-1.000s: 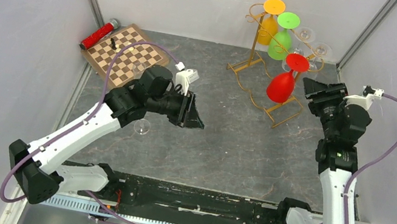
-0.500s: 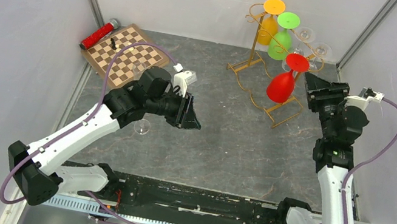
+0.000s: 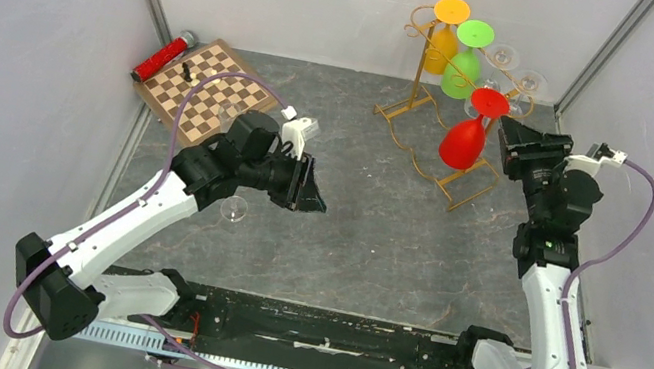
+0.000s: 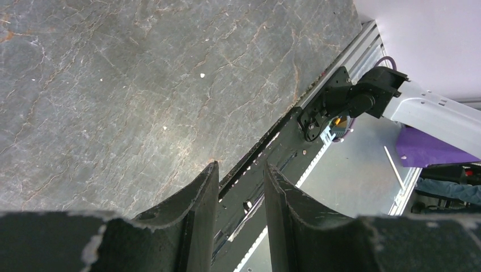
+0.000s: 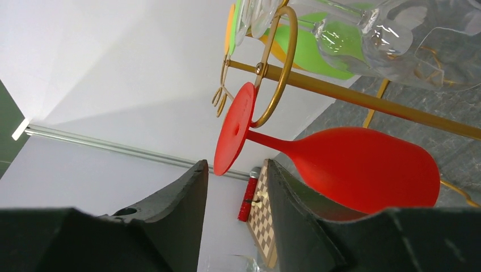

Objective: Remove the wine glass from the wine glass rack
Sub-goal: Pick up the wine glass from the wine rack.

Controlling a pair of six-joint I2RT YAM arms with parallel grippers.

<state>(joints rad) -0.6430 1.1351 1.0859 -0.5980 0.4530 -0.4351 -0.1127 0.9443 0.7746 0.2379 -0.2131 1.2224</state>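
We start with the grey marbled table (image 3: 373, 244), walled in pale panels on 3 sides. At its far end stands the tall gold wire wine glass rack (image 3: 419, 84), close to the back wall. On it 5 glasses hang bowl-down: 1 orange plastic glass (image 3: 445, 38), 1 green plastic glass (image 3: 466, 65), 2 clear glasses (image 3: 505, 58) and, lowest on the rack's near side, the red plastic wine glass (image 3: 462, 142).

The right tool (image 3: 506, 135) sits just right of the rack, level with the red wine glass's foot. In its wrist view the right tool (image 5: 235, 167) is partly open and holds nothing. The round red foot (image 5: 233, 129) lies just ahead of the gap, caught in a gold loop hook (image 5: 278, 73).

The left tool (image 3: 315, 198) hangs well left of the rack, partly open and empty.

We judge the job barely begun: gripping the red wine glass and sliding its foot out of the loop remain.

There is open table in front and to the left of the rack. The right wall and the clear glasses crowd its right and rear.
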